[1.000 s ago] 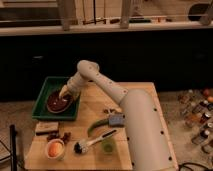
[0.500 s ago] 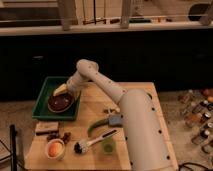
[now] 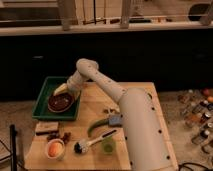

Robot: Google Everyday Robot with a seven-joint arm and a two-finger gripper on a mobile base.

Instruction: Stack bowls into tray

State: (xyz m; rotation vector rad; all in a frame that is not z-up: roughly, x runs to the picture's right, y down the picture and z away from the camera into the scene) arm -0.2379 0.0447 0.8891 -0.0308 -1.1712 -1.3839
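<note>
A wooden desk (image 3: 92, 111) fills the lower middle of the view, in front of a long dark counter. The robot's thick white arm (image 3: 107, 89) rises from the lower right, crosses the desk and bends down at its elbow toward the left. At the desk's left far corner lies the large green tray (image 3: 42, 96), its long side running away from the camera. Inside the tray, toward its near end, sits the dark red-brown bowl (image 3: 60, 103), upright and flat on the tray floor. The gripper (image 3: 64, 91) hangs over the tray at the bowl's far rim, its jaws spread wide; whether they touch the rim cannot be told. Just in front of the tray lies a small flat wooden block (image 3: 45, 127). Near the desk's middle is a curved green object (image 3: 96, 127). In front of it lies a brush (image 3: 92, 142) with a dark head and pale handle. A small white bowl (image 3: 55, 149) holding something orange stands near the front left corner, and a small green cup (image 3: 107, 146) stands just right of the brush.
</note>
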